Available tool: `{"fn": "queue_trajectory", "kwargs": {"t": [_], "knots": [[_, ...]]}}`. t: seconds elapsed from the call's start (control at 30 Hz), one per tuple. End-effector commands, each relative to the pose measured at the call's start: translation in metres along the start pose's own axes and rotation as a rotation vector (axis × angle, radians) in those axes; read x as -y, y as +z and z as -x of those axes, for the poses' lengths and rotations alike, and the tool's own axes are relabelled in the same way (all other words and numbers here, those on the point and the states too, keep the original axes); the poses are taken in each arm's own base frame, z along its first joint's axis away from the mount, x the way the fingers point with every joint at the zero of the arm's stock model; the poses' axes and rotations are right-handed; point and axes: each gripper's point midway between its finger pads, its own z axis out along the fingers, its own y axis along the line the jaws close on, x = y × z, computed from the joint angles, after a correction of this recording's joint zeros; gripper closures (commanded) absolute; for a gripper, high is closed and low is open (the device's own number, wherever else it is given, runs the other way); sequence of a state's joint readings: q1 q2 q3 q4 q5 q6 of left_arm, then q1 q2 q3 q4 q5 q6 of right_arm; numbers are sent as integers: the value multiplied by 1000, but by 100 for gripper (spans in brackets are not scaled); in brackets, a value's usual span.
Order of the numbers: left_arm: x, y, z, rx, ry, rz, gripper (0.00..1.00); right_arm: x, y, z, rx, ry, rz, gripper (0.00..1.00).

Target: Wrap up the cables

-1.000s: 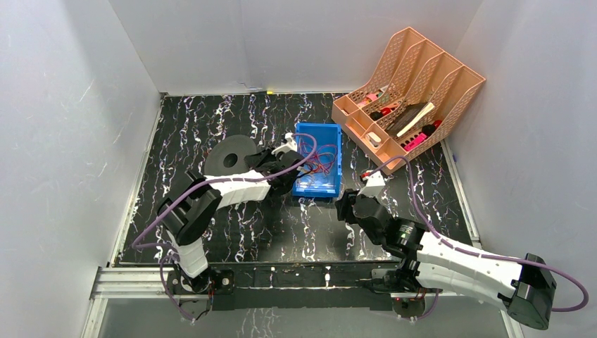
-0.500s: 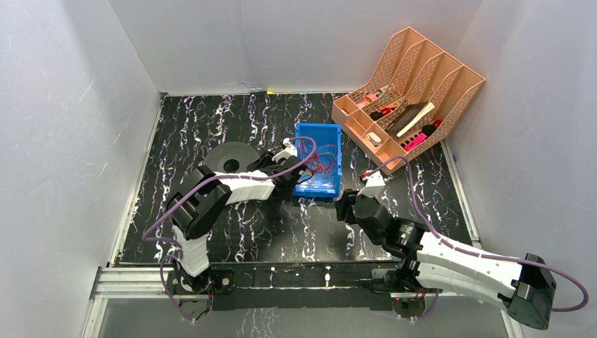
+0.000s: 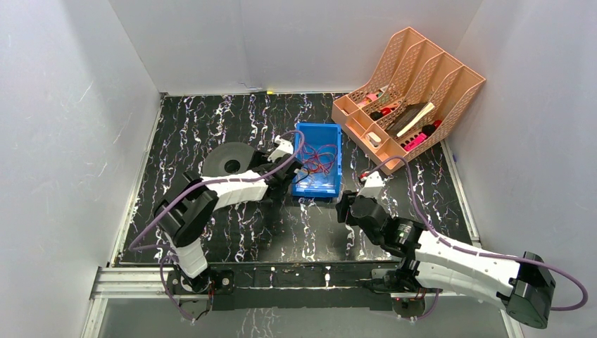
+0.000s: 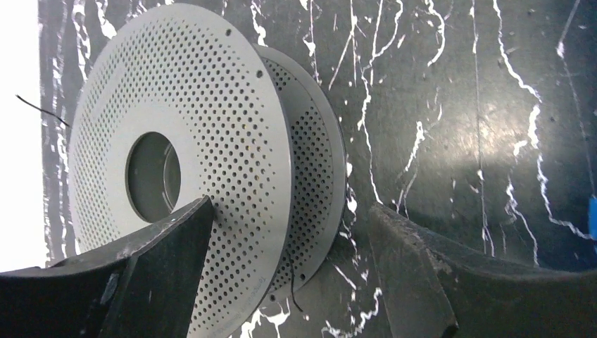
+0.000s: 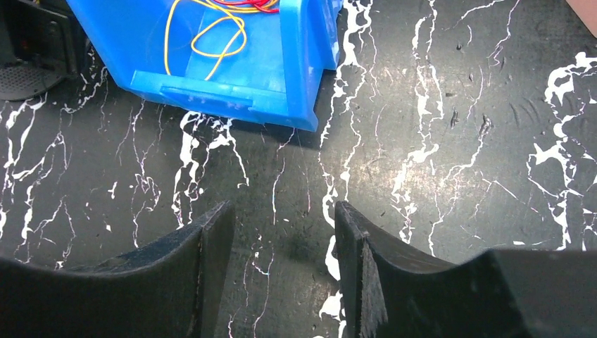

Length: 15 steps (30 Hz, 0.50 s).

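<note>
My left gripper (image 4: 290, 211) has its two fingers spread wide, and it holds nothing. In the left wrist view, the edge of a round grey reel (image 4: 176, 141) shows between them. The reel is full of little holes and has one big hole in the middle. One finger (image 4: 165, 253) sits in front of the reel's flat face, but I cannot tell if it touches. A thin dark thread hangs at the reel's lower edge. From the top, the reel sits on the black table (image 3: 211, 120) with white streaks, and my left gripper is between the reel and a blue bin (image 3: 317, 189).

The cables (image 5: 204, 32) are inside the blue bin. They are thin, yellow and red, and they lie in loose, tangled loops on its floor.

My right gripper (image 5: 281, 218) is let go too. Its fingers stand apart, with only bare table between them. It hangs near the front wall of the bin and does not touch it. From the top, my right arm reaches in from the near right corner toward the bin.

A peach rack (image 3: 408, 77) stands at the far right, just beside the bin. It has pink and red things in its slots and is well apart from both grippers.
</note>
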<state>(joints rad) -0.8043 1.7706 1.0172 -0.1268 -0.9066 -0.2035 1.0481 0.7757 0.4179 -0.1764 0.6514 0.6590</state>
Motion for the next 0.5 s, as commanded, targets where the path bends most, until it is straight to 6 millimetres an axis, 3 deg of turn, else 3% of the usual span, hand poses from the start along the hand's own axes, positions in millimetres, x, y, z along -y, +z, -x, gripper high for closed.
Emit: {"fn": "queue_trajectory", "kwargs": {"t": [0.0, 0.2, 0.47], "knots": [[4, -24, -6, -30, -103, -138, 20, -7, -4, 21, 24, 16, -7, 36], [-8, -46, 9, -7, -148, -202, 11, -9, -3, 23, -17, -45, -6, 28], [-36, -85, 47, 65, -205, -311, 2, -12, 3, 39, -90, -128, 6, 19]]}}
